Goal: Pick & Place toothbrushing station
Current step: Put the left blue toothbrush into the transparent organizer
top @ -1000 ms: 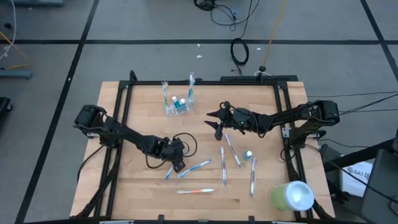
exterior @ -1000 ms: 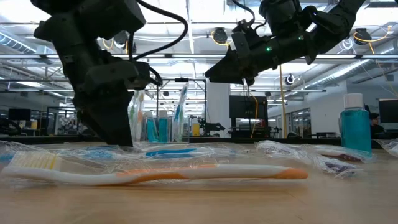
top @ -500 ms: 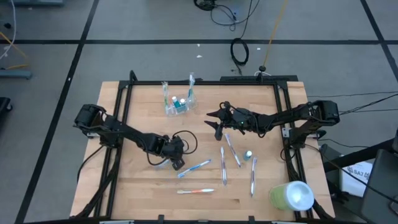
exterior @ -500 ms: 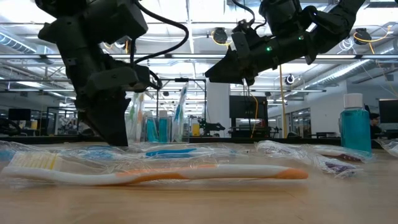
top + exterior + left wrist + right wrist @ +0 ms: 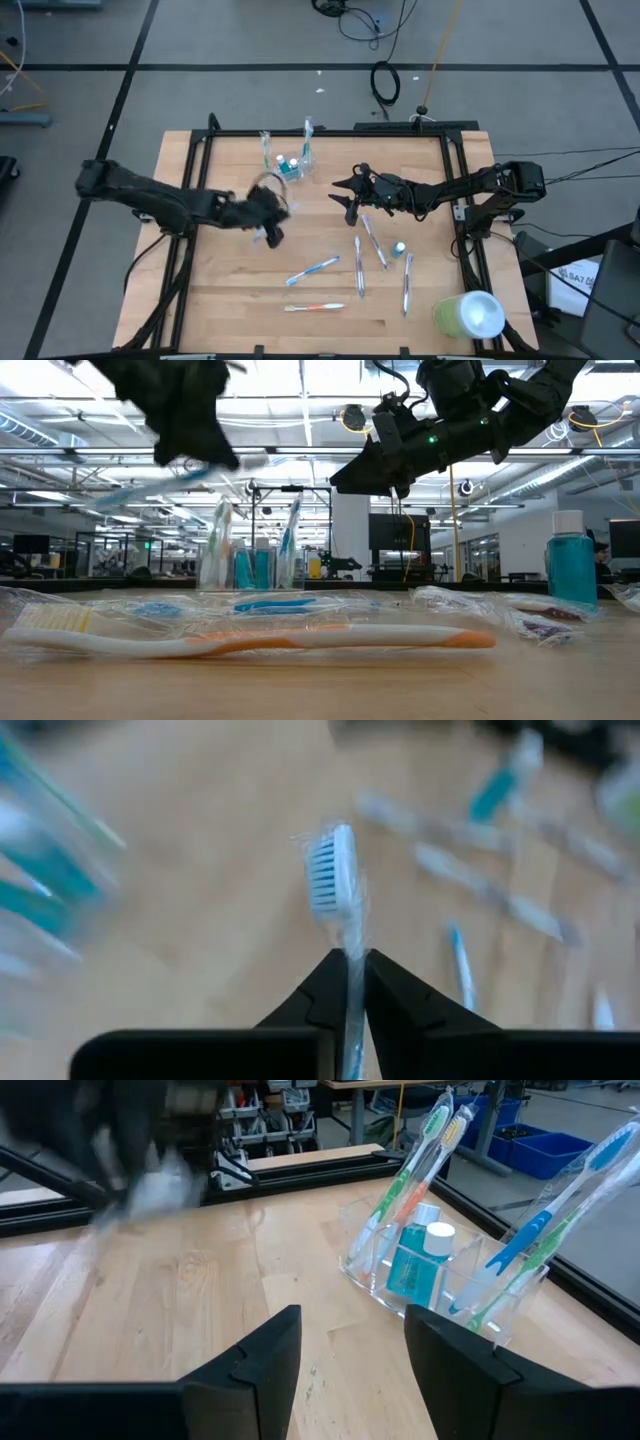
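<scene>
1. Behind the wooden counter (image 5: 230,290) a big hall with ceiling lights shows in the low view.
2. On the counter, several wrapped toothbrushes lie loose, for example a blue one (image 5: 312,270) and an orange one (image 5: 315,307).
3. The left gripper (image 5: 268,226) is above the counter, near the clear holder (image 5: 286,168). Its fingers are pressed together on the neck of a blue-bristled toothbrush (image 5: 335,885), still in its wrapper.
4. The right gripper (image 5: 349,200) waits to the right of the holder with its fingers spread and nothing between them.
5. The holder already has some toothbrushes and two small blue bottles (image 5: 418,1258) inside.
6. Risk, in my judgement: the grip is only on a thin wrapped neck, so the brush may turn or slip out during the carry.
7. The left arm looks blurred, probably from quick motion, so the brush could hit the standing brushes or tip the light holder.
</scene>
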